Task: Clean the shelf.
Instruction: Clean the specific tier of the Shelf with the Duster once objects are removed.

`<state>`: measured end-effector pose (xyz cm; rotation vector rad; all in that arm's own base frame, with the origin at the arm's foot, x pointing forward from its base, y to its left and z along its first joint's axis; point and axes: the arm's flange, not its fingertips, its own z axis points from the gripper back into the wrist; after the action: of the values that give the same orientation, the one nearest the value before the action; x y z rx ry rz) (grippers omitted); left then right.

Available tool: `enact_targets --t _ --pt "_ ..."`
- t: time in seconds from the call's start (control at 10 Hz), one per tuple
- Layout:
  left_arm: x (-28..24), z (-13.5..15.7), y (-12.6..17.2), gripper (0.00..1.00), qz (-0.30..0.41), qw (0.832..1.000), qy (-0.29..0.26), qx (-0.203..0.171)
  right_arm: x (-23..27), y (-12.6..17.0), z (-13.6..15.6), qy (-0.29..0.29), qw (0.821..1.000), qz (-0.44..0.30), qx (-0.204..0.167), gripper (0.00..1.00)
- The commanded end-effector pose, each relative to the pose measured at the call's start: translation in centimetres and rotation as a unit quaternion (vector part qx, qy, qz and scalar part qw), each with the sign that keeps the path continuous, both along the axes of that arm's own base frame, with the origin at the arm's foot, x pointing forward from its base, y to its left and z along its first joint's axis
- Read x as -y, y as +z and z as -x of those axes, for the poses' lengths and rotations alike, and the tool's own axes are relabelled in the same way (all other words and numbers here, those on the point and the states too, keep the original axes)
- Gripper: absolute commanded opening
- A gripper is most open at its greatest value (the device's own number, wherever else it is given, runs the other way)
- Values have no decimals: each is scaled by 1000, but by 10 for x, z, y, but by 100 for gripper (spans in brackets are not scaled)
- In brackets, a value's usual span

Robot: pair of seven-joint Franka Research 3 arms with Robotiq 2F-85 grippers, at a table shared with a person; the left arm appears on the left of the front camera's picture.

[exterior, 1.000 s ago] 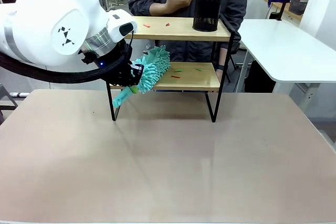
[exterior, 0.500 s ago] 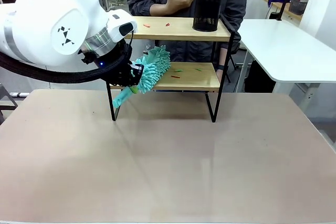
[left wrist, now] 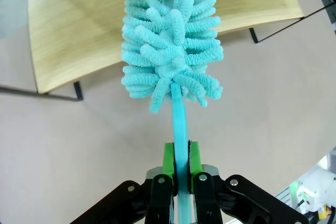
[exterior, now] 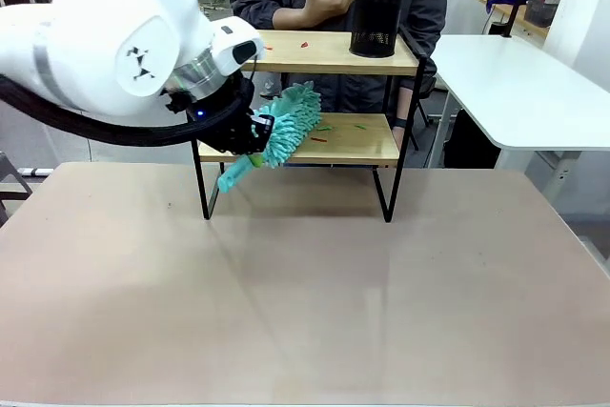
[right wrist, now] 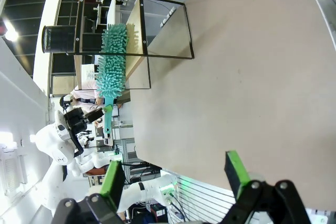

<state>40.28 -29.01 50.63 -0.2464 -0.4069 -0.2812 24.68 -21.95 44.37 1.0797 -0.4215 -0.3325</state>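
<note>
Shelf sweep moves inward: over the past second the robot's left arm (exterior: 133,54) has swung right. That has carried a teal microfibre duster (exterior: 289,124) further in over the lower board of the shelf (exterior: 367,147). The shelf stands at the far side of the desk (exterior: 305,293), in front of a person. The left arm's jaws are clamped on the duster's thin handle, with the green pads (left wrist: 168,158) pressing it from both sides. The fluffy head now lies close to the red and green scraps (exterior: 320,132) on that board, so the sweep there looks begun but unfinished. More red scraps (exterior: 304,45) and a black mesh pen cup (exterior: 376,20) sit on the top board, apparently not yet dealt with. The right arm's jaws stand wide apart, holding nothing, well back from the shelf.
</note>
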Motion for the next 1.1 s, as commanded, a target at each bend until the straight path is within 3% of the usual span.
enact_targets --t 0.0,0.3,0.5,0.8,1.0 --pt "29 -12 -7 12 -10 1000 -22 -3 1 2 -3 2 1000 -3 18 100" --pt "43 8 0 12 39 989 -140 -28 1 2 -3 2 1000 -3 18 100" --pt "50 14 2 12 40 984 -169 -28 1 2 -3 2 1000 -3 18 100" --pt "21 36 16 12 29 960 -273 -61 1 2 -3 2 1000 -3 18 100" --pt "-18 64 27 12 32 965 -255 -45 1 2 -3 2 1000 -3 18 100"
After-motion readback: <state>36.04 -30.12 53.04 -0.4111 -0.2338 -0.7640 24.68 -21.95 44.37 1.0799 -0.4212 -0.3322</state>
